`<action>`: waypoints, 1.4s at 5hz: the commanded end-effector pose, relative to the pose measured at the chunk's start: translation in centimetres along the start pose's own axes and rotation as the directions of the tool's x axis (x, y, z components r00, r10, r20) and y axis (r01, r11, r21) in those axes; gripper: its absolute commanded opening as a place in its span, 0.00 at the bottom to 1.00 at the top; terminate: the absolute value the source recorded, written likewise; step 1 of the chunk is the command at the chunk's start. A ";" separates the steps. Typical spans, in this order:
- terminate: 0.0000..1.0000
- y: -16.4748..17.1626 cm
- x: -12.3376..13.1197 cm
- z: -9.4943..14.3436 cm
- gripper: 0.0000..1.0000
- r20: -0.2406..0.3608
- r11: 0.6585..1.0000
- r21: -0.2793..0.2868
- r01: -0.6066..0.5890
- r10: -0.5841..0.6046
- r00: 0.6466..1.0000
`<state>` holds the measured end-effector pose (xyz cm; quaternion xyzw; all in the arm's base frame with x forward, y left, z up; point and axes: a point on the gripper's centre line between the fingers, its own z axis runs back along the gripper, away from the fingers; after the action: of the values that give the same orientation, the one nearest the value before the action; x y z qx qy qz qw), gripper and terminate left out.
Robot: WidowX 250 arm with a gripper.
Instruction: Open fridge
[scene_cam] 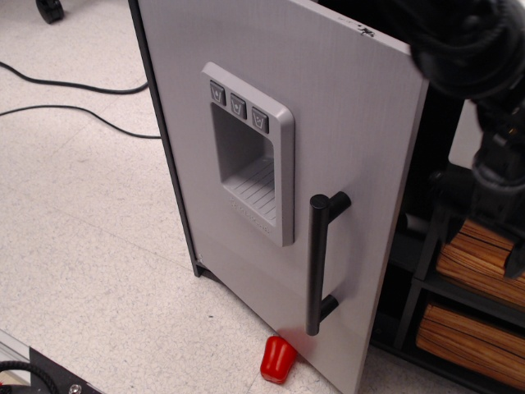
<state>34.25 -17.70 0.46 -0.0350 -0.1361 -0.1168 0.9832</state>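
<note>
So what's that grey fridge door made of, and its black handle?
The fridge door looks like painted wood or board: matte grey, with faint streaks, flat and thick at its edge. The handle is a smooth black bar with a soft sheen, metal or plastic; I can't tell which. The dispenser panel looks like moulded grey plastic.
</note>
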 end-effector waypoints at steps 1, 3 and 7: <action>0.00 2.1 2.7 3.3 1.00 0.102 0.999 0.047 -0.014 0.009 0.995; 0.00 4.4 -1.5 6.0 1.00 0.077 0.995 0.085 -0.046 0.039 0.996; 0.00 11.9 -8.9 11.2 1.00 0.066 0.969 0.196 -0.147 0.137 0.988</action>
<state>25.86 -2.42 6.29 0.0524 -0.1478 -0.0316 0.9871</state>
